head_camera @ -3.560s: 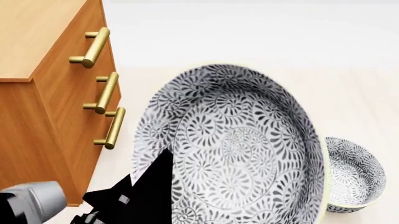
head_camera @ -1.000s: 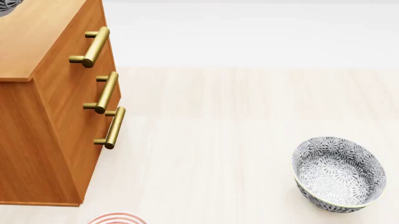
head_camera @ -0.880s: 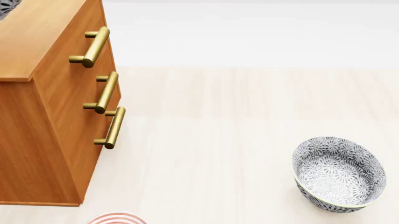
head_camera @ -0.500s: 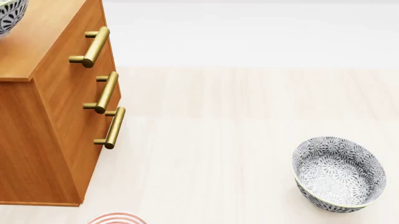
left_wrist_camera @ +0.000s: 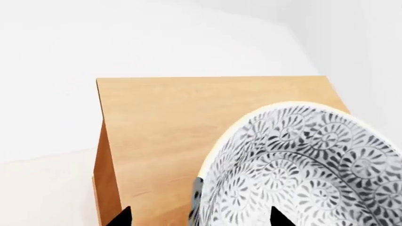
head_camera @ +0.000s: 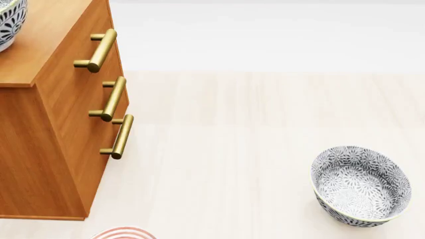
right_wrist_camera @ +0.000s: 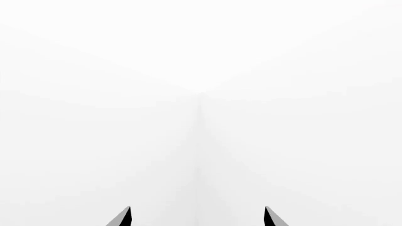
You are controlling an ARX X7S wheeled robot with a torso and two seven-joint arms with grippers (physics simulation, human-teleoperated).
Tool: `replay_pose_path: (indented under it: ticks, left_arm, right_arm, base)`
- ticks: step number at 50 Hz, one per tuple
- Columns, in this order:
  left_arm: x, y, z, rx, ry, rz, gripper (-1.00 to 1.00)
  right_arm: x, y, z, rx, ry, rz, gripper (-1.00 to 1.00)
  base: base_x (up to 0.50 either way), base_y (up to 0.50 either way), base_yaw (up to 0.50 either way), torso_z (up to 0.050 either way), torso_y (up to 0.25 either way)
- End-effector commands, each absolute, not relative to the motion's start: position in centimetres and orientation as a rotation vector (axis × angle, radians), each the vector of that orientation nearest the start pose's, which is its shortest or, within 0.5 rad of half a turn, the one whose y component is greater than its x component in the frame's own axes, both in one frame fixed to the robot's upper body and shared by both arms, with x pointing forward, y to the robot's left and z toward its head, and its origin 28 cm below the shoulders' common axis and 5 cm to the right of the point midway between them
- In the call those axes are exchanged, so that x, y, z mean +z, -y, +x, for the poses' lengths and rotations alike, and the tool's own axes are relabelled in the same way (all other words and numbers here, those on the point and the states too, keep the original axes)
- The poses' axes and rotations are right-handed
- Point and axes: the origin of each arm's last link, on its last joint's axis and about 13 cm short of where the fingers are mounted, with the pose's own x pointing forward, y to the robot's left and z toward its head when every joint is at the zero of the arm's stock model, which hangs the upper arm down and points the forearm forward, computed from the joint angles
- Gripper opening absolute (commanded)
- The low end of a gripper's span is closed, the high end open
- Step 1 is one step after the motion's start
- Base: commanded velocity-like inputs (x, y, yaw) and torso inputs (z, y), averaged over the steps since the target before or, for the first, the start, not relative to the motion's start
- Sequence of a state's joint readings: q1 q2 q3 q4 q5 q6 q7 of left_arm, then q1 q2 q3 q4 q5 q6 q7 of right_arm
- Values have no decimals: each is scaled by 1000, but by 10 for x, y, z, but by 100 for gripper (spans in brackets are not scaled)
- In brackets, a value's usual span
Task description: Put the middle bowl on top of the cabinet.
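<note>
Grey-and-white floral middle bowl (left_wrist_camera: 301,165), orange-brown cabinet (head_camera: 47,124) with brass handles (head_camera: 99,50), red-ringed plate (head_camera: 124,233).

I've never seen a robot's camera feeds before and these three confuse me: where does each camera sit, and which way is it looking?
Head view: on the robot's head, looking down at the tall orange-brown wooden cabinet, a grey-and-white patterned ceramic bowl on the table and a red-ringed plate; no arm shows.
Left wrist view: near the left gripper, facing the cabinet top with the patterned middle bowl close up; two dark fingertips show.
Right wrist view: near the right gripper, facing blank white walls; only its fingertips show.
Shared: head and left wrist views both show the cabinet and the middle bowl.
</note>
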State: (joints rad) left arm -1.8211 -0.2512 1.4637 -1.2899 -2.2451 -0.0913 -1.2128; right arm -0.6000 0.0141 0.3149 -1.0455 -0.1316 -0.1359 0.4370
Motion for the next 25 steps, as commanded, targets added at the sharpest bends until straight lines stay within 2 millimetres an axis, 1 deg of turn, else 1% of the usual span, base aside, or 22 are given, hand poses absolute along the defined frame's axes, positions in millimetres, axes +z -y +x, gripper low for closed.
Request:
replay_pose_path:
  ticks: [1, 4, 12, 16, 25]
  left_arm:
    - [361, -255, 423, 963, -315, -753, 100]
    - [371, -255, 417, 949, -241, -732, 100]
    - [394, -248, 391, 939, -88, -700, 100]
    - [400, -246, 381, 930, -40, -696, 100]
    - [416, -242, 351, 907, 93, -684, 100]
  right_arm:
    - [162, 140, 68, -629, 648, -263, 100]
    - [162, 140, 67, -629, 648, -264, 100]
    - [162, 140, 67, -627, 648, -262, 100]
    - [162, 140, 67, -629, 650, -262, 100]
    - [162, 139, 69, -627, 650, -262, 100]
  base:
    - [0, 0, 0, 0, 0]
    - [0, 0, 0, 0, 0]
    - [0, 0, 0, 0, 0]
    - [0, 0, 0, 0, 0]
    - [0, 0, 0, 0, 0]
